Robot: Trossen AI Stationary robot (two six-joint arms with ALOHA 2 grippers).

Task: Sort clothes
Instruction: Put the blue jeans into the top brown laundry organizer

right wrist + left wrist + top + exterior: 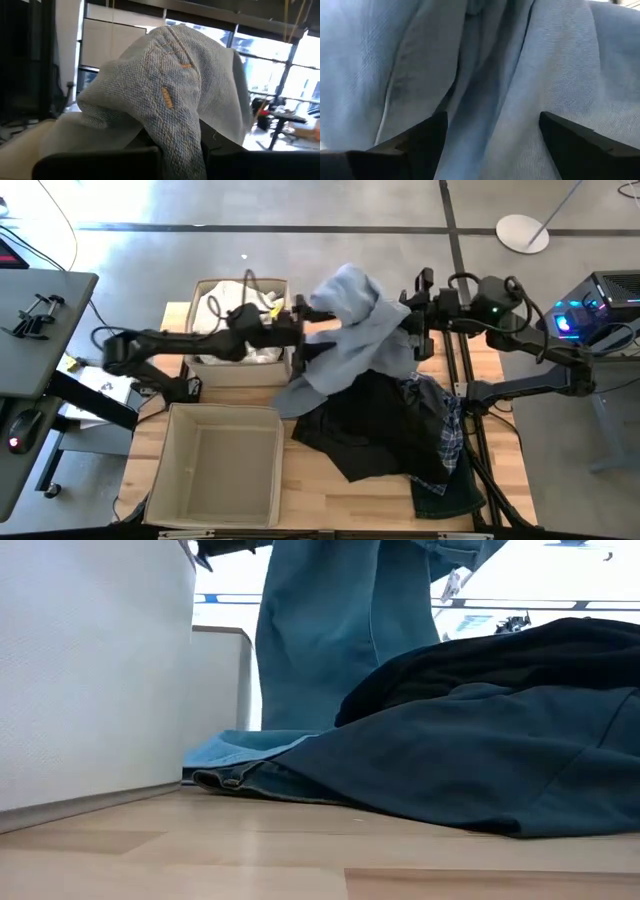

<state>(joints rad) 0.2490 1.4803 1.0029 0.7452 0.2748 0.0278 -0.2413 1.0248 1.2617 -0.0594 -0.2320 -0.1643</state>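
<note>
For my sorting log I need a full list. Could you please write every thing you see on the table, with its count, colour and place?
pale blue denim garment: 1, pale blue, lifted between both grippers above the table's middle, its lower end on the pile
black garment: 1, black, middle of the pile
dark denim garment: 1, dark blue, front of the pile
plaid garment: 1, navy-white, pile's right side
white clothes: several, white, in the far bin
fabric bins: 2, beige, left half
table: 1, light wood
left gripper: at the garment's left side
right gripper: at its right side
</note>
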